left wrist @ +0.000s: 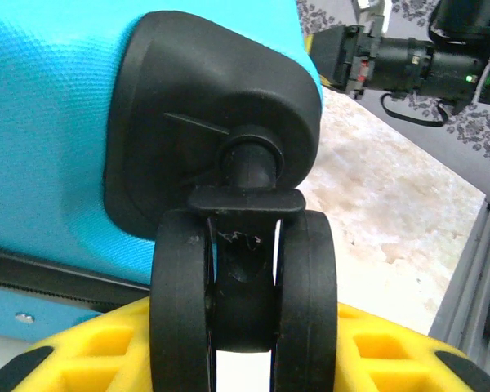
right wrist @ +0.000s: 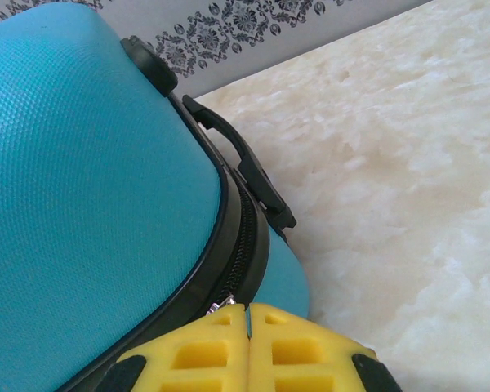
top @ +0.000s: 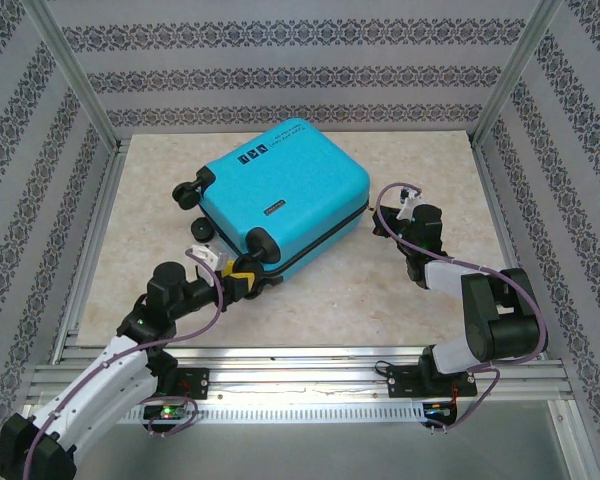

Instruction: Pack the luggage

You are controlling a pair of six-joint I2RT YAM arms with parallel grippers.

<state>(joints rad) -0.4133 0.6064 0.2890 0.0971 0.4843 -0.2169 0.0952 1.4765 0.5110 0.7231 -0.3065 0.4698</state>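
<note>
1. Left wrist view: the left tool (left wrist: 245,327) is clamped on a near-corner wheel (left wrist: 243,269), seemingly anchoring the case.
2. The right tool (right wrist: 247,314), fingers pressed together, touches the zip seam (right wrist: 243,245) on the case's right edge.
3. The luggage (top: 280,190) lies closed and flat mid-bench (top: 380,290), so I judge this the closing stage. The next move calls for working the zip without the shell sliding.

one turquoise luggage (top: 280,185), one table (top: 380,290). two arms in play, left arm (top: 110,370) and right arm (top: 495,320), and two grippers: left gripper (top: 245,278), right gripper (right wrist: 247,314). on the shell, one black side handle (right wrist: 245,159). up close, one caster (left wrist: 245,196), two wheels (left wrist: 180,286) side by side.
</note>
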